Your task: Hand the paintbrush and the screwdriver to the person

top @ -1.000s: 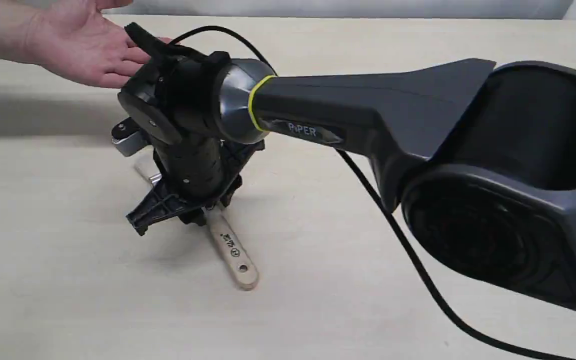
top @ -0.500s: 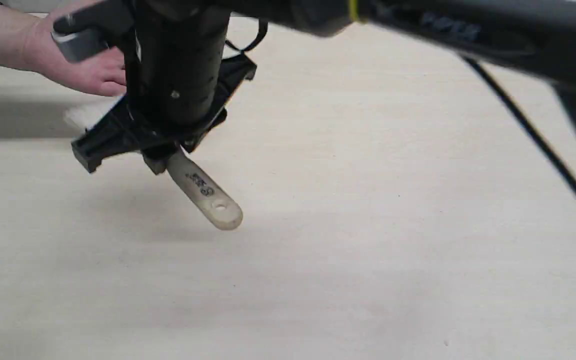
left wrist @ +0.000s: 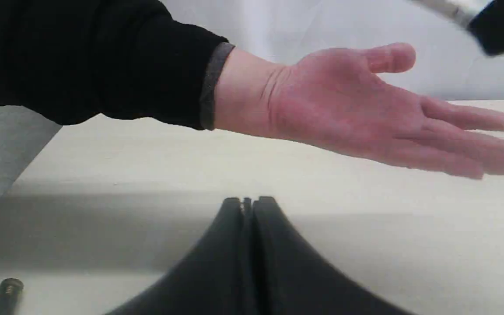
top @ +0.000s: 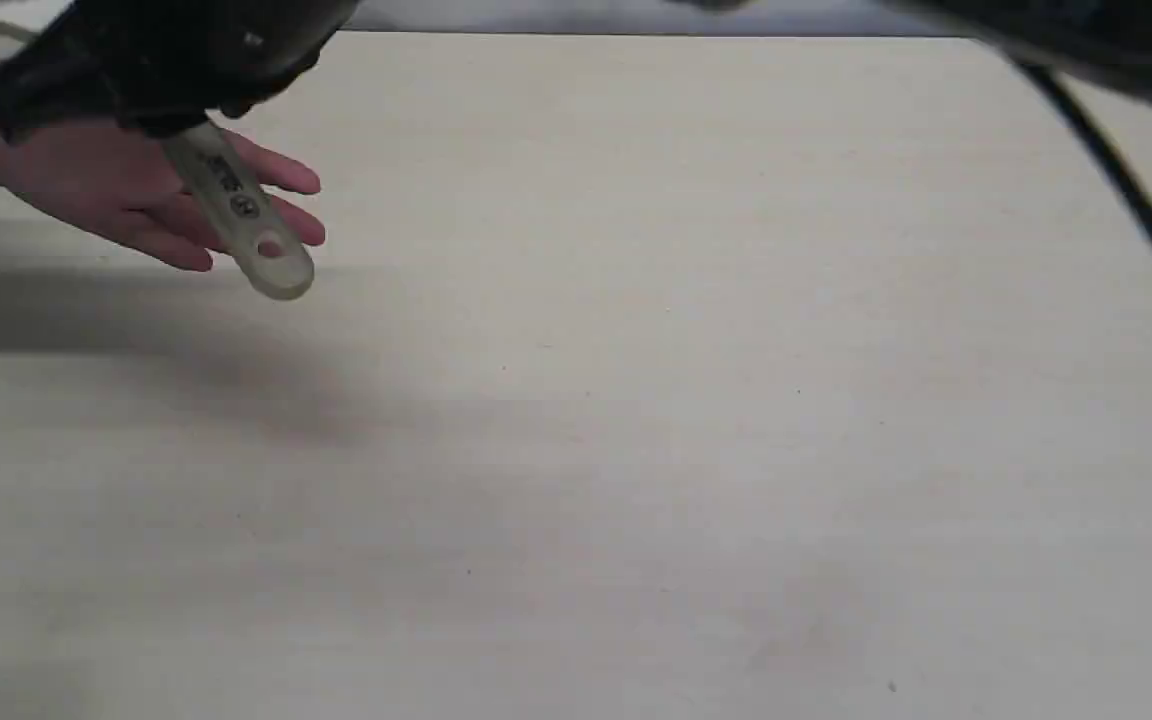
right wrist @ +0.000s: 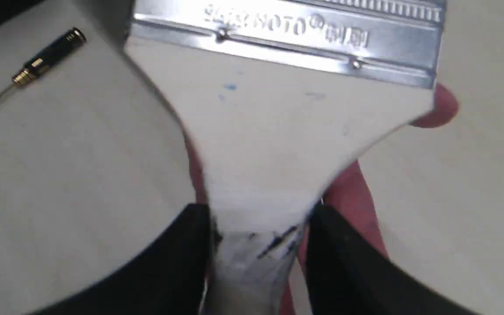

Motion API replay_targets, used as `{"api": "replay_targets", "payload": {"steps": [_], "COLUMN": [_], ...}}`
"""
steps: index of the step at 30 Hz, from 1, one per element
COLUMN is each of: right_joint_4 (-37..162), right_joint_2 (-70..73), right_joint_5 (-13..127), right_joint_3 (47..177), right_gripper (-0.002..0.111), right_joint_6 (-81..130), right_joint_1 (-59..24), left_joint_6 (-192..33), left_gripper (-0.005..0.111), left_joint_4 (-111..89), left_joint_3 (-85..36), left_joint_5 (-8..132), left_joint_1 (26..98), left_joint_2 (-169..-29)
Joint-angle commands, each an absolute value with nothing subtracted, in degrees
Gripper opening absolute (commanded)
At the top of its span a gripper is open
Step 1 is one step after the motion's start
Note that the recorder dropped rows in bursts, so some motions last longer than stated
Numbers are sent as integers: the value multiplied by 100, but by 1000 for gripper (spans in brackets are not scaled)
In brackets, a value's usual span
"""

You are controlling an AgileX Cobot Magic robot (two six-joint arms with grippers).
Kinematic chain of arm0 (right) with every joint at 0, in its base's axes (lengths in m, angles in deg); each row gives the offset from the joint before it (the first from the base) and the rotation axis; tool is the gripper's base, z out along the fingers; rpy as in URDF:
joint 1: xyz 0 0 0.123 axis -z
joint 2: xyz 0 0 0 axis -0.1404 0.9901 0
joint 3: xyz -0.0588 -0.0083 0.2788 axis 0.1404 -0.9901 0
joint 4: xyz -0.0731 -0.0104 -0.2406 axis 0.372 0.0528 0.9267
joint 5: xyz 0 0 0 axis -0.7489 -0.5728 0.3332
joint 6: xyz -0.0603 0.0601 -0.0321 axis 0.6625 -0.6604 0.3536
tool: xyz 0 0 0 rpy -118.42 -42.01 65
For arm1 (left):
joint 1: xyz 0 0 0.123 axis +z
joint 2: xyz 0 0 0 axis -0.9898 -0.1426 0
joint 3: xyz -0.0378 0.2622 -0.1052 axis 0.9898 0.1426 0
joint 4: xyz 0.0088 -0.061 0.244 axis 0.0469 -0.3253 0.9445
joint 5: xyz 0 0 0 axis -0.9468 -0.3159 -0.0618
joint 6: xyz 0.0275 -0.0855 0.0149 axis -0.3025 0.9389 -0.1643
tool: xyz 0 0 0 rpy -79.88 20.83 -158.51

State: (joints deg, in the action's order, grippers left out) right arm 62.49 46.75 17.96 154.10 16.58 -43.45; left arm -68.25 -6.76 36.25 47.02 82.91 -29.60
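Observation:
My right gripper (right wrist: 256,236) is shut on the paintbrush (right wrist: 287,131), on the narrow neck of its wooden handle below the silver ferrule (right wrist: 287,39). In the exterior view the right gripper (top: 181,128) holds the paintbrush (top: 241,220) in the air at the top left, handle end slanting down over the person's open hand (top: 126,195). The bristles are out of view. The screwdriver (right wrist: 46,54) lies on the table beside the brush, its black handle end also in the left wrist view (left wrist: 5,295). My left gripper (left wrist: 247,203) is shut on nothing, well above the table near the person's palm (left wrist: 357,100).
The pale wooden table (top: 636,450) spreads across the exterior view. A black cable (top: 1126,190) and the right arm cross the top right corner. The person's dark sleeve (left wrist: 81,57) reaches in over the table's edge.
My right gripper lifted the paintbrush off the table and carried it up and to the left, over the person's hand. The arm has swung almost out of the exterior view.

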Motion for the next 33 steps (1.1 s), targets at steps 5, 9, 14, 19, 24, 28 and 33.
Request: {"api": "replay_targets", "payload": {"steps": [5,9,14,19,24,28,33], "right_joint_4": [6317,6290,6454,6992,7239,7242,7549], "right_joint_2": [5385,5410,5177,4705,3970,3211,1996], "right_joint_5": [2424,2229,1470,595,146,503,1511], "right_joint_3": [15410,15410,15410,15410,15311,14798,13308], "right_gripper": [20,37,40,19,4,4,4], "right_joint_6": [1724,1724,1724,1724,1724,1714,1382], "right_joint_1": [-4338,-4338,-4338,-4338,-4338,-4338,-4338], "left_joint_6": [-6814,-6814,-6814,-6814,-6814,-6814,-6814], "left_gripper": [0,0,0,0,0,0,0], "left_joint_4": [-678,-678,-678,-678,-696,-696,-696], "left_joint_3": [3637,3637,3637,3637,3637,3637,3637], "left_joint_5": [4739,4739,4739,4739,4735,4735,4735], "left_joint_1": [8244,8244,8244,8244,8244,8244,8244], "left_joint_2": [-2945,-2945,-2945,-2945,-2945,-2945,-2945]}}
